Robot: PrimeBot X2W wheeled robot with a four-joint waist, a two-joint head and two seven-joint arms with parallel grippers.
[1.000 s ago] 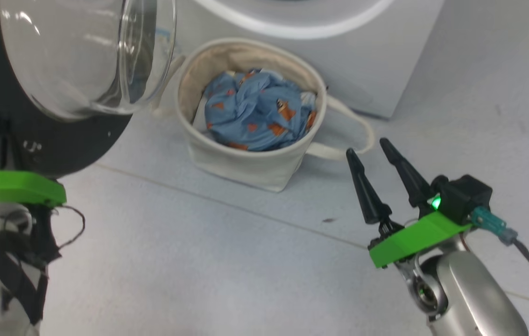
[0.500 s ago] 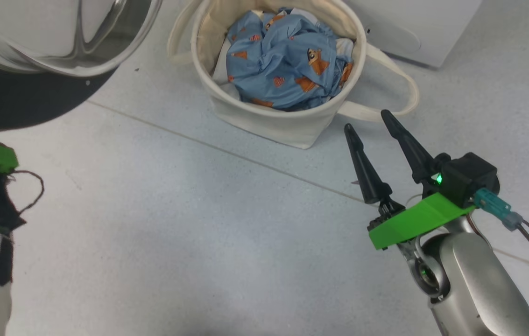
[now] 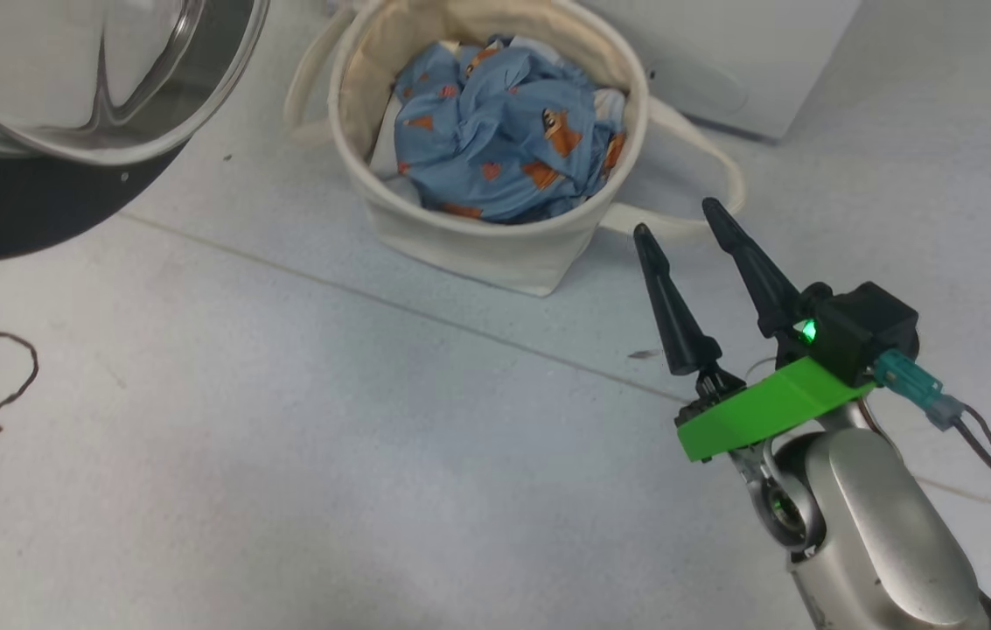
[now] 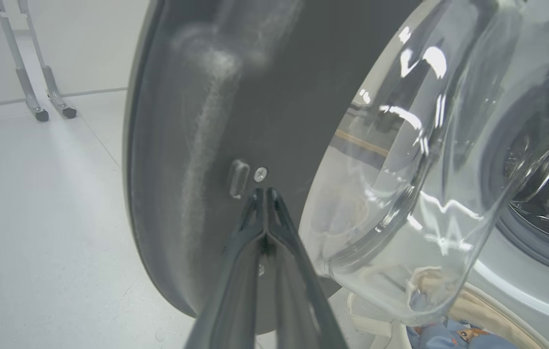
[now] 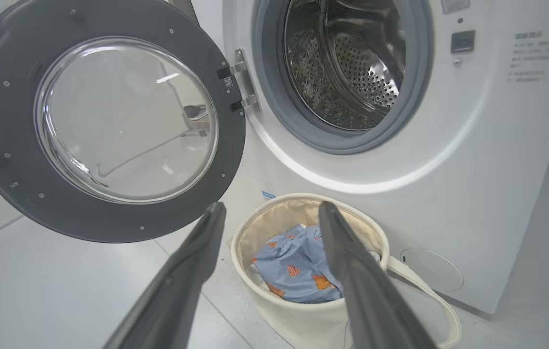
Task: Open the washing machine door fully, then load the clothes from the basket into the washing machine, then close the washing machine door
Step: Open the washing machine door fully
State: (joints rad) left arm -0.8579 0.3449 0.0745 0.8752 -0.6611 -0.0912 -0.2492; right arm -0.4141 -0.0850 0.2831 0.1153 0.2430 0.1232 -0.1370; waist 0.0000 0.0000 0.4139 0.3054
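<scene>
The light blue animal-print clothes are heaped in the round cream canvas basket, straight ahead of the nearer right gripper, fingers spread wide; left gripper is pressed shut by the black-rimmed door.

Pale grey floor w/ joint lines, basket upright on it (clothes inside), washing machine just behind

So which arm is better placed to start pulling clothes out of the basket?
Right. The right tool, open, points at the round cream canvas basket of light blue printed clothes. The shut left tool is at the black rim of the round glass door.
</scene>
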